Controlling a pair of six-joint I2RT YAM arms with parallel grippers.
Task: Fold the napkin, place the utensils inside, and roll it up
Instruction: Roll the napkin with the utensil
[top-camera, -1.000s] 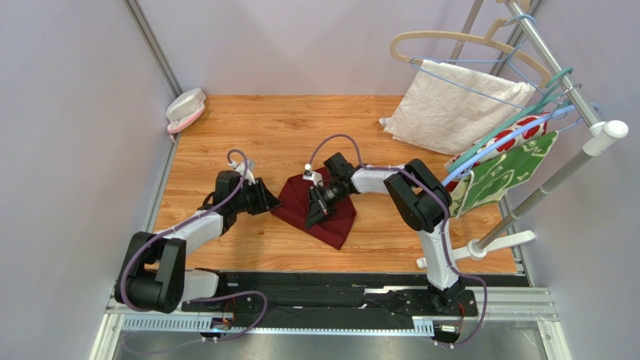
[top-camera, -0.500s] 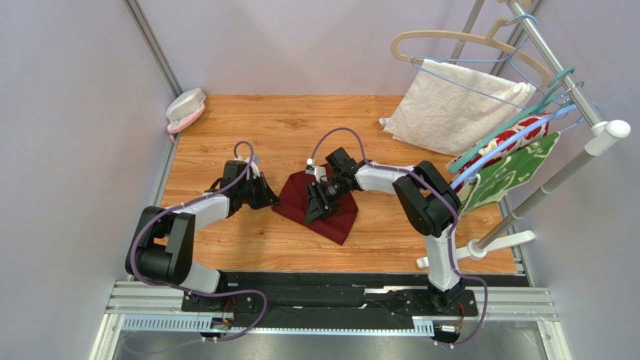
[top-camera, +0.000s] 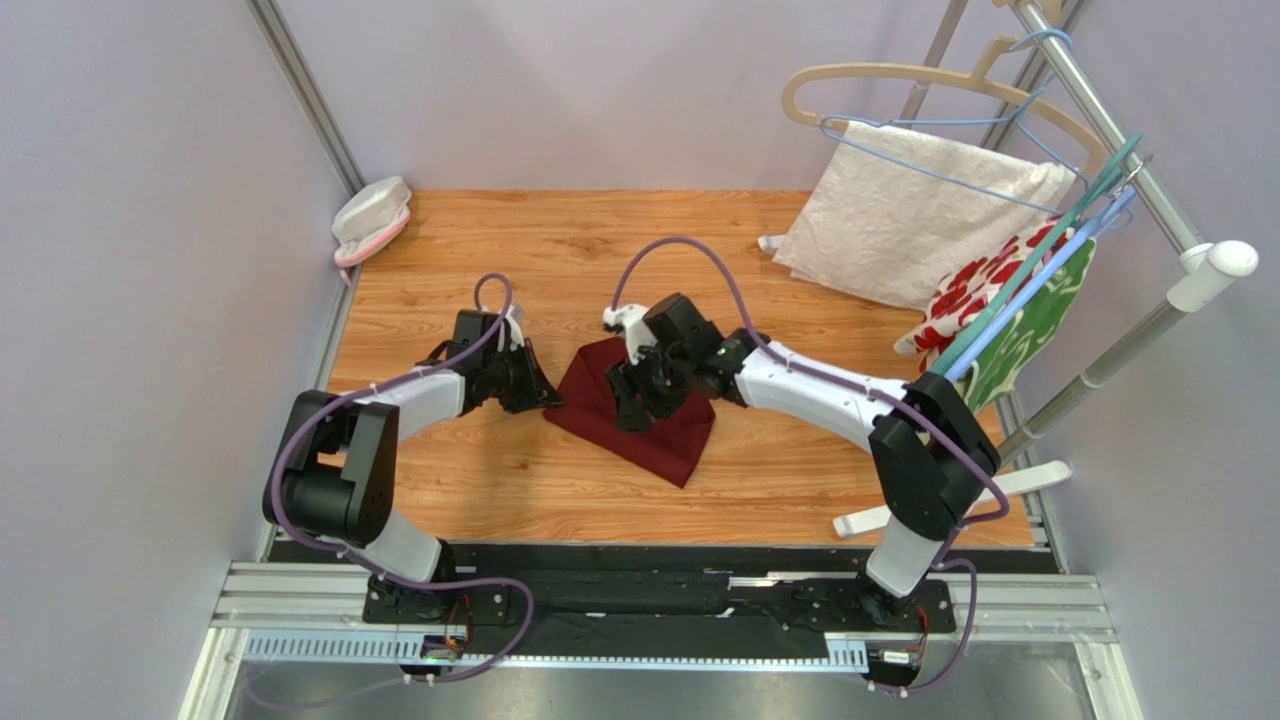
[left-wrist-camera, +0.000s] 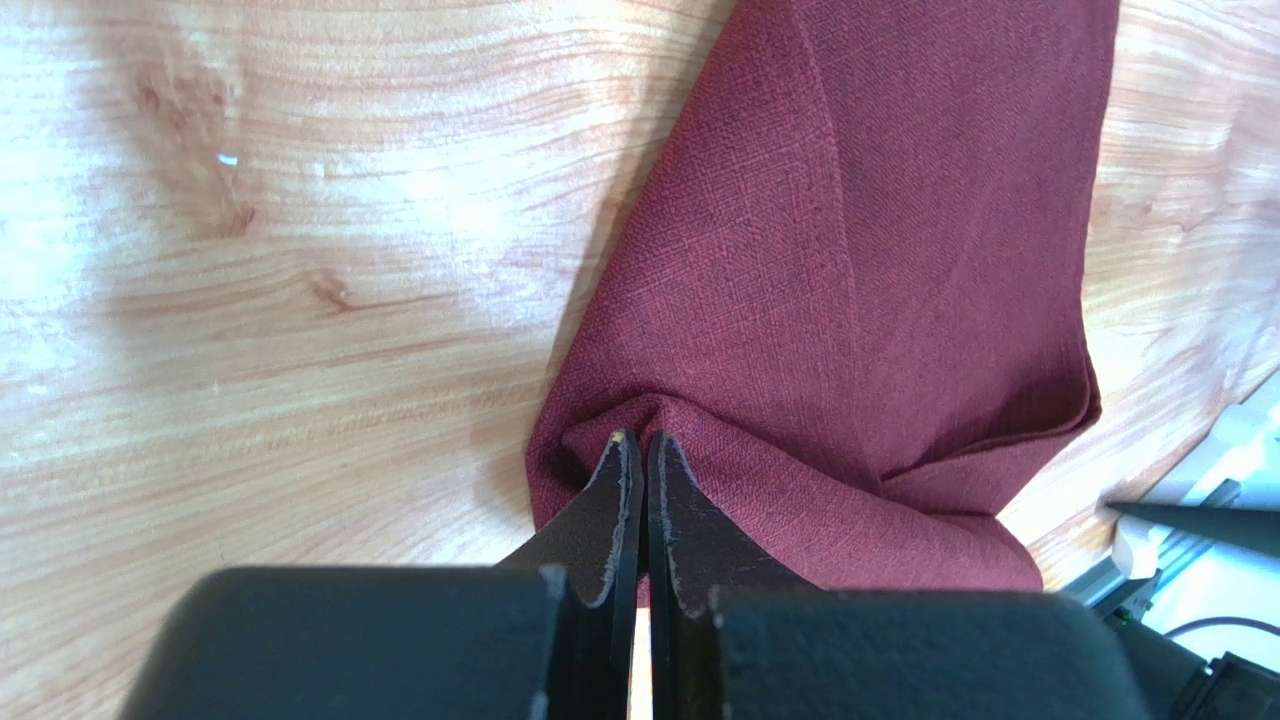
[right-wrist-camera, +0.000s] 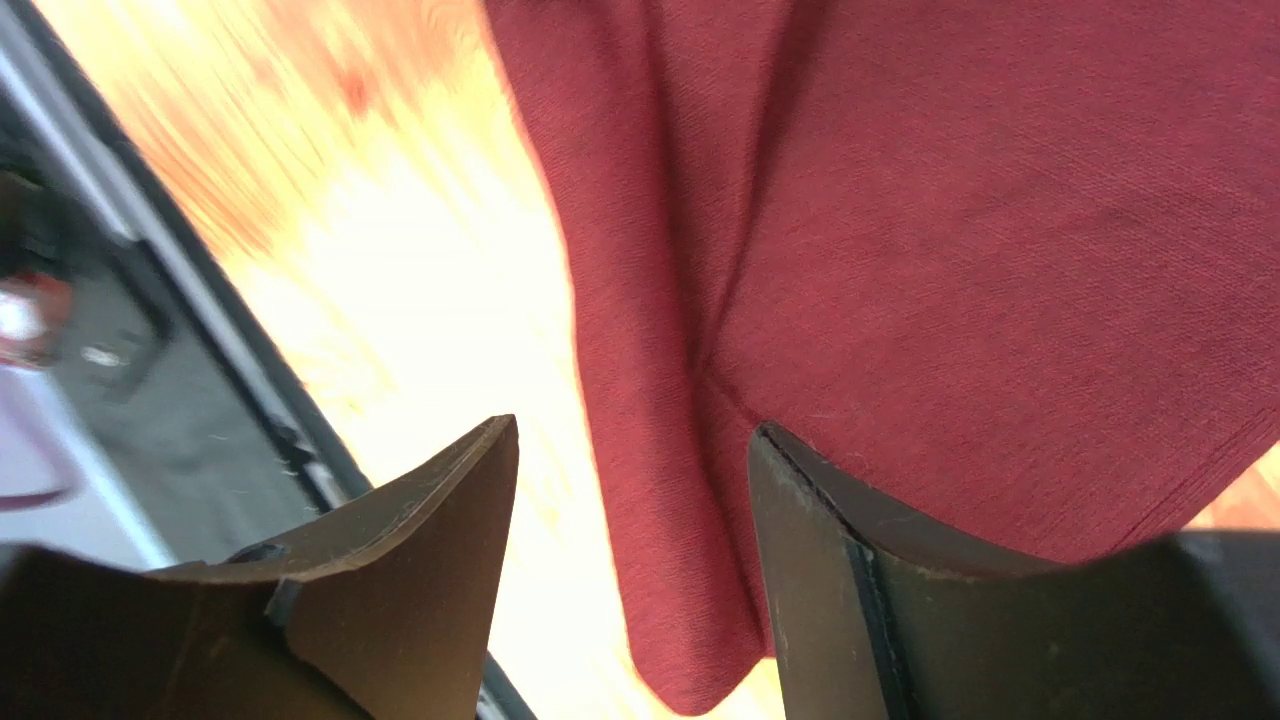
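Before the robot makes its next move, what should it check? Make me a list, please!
1. Left hand pinching the napkin at its edge: ok, shut on it.
2. Right hand open and holding nothing: ok.
3. Napkin lying folded on the table: ok.
4. Utensils in sight, ready to pick up: not ok, none show in any view.
5. Utensils already hidden inside the fold: cannot tell.

Bare table (top-camera: 451, 285) left of napkin (top-camera: 672, 435); clothes rack (top-camera: 1120, 342) blocks right edge.
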